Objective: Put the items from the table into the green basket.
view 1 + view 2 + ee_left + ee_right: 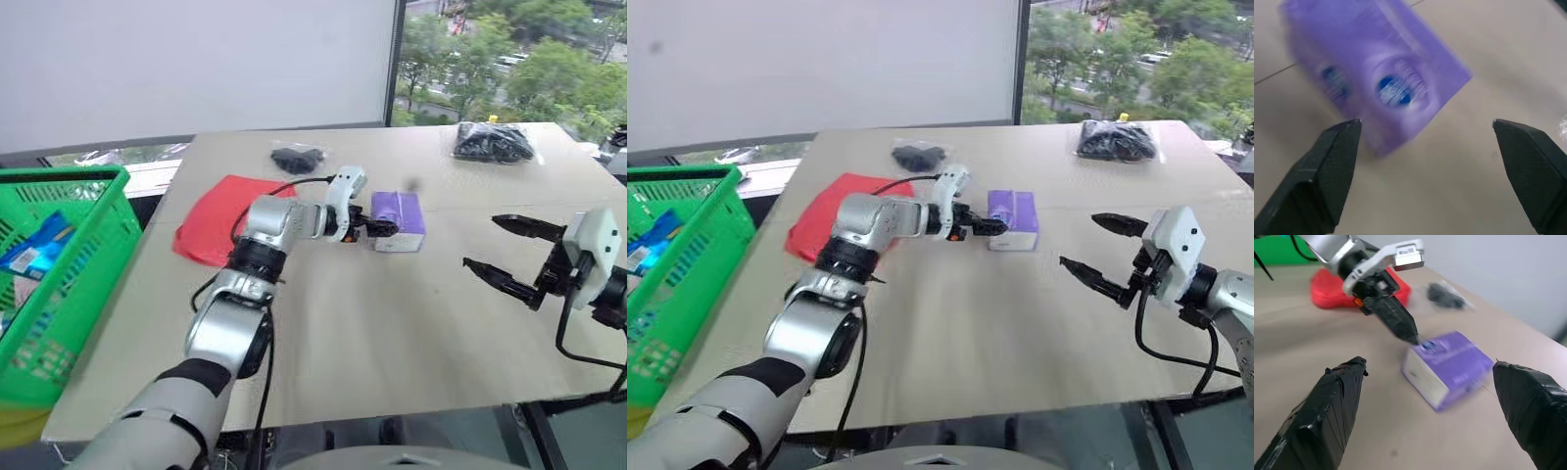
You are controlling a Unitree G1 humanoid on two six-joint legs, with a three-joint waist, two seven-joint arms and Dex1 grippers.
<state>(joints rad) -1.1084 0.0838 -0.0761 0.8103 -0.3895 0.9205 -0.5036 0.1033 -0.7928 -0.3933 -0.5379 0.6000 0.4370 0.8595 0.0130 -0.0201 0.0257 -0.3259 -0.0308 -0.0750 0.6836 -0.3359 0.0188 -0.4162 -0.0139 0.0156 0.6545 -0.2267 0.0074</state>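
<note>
- The table (392, 323) carries what's left to clear, while the green basket (93, 255) waits off its left edge, within the left arm's reach.
- Red pouch (220, 230) lies flat near that edge; one bag of black objects (493, 142) sits far right, the other bag (297, 157) just behind the pouch.
- Left gripper (382, 228) is right at the purple box (400, 219), jaws spread wide, nothing gripped — lining up to straddle it, I'd say.
- Right gripper (502, 253) hangs open and empty, apart, giving room.
</note>
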